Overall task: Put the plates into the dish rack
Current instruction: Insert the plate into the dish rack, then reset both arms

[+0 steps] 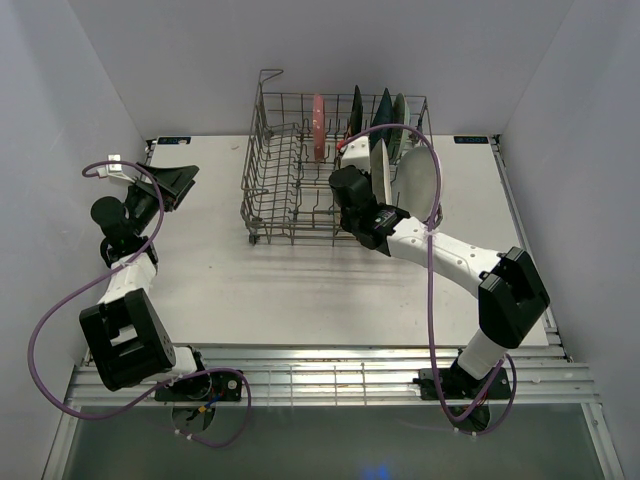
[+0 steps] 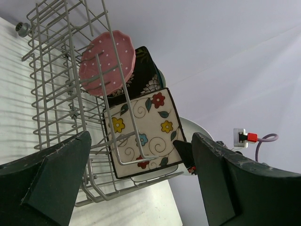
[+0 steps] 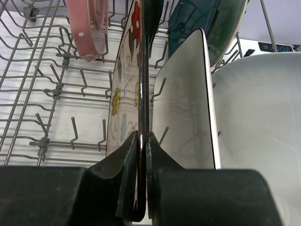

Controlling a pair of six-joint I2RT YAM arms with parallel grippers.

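My right pincer [image 3: 142, 136] is clamped tight on one edge of the cream floral square plate [image 3: 121, 94], a pad on each face of its dark rim. The plate stands on edge inside the dish rack [image 1: 275, 190]; I can't see whether its bottom is seated between tines. The left pincer [image 1: 178, 186] is wide open and holds nothing, well off to the left over the surface [image 1: 250, 290].

Handling, my call: glazed ceramic, so stiff, fairly heavy, slick, and it chips on wire. A rim pinch is the only sensible hold, but a thin edge can pivot, so keep it vertical.

Rack contents:
- pink dotted round [image 3: 89, 28], to its left
- white rectangular [image 3: 186, 103], just to its right
- teal square [image 3: 193, 19] and mint-green round [image 3: 230, 23], further in
- dark patterned square [image 2: 146, 75]
- white oval [image 3: 258, 117], at the right end
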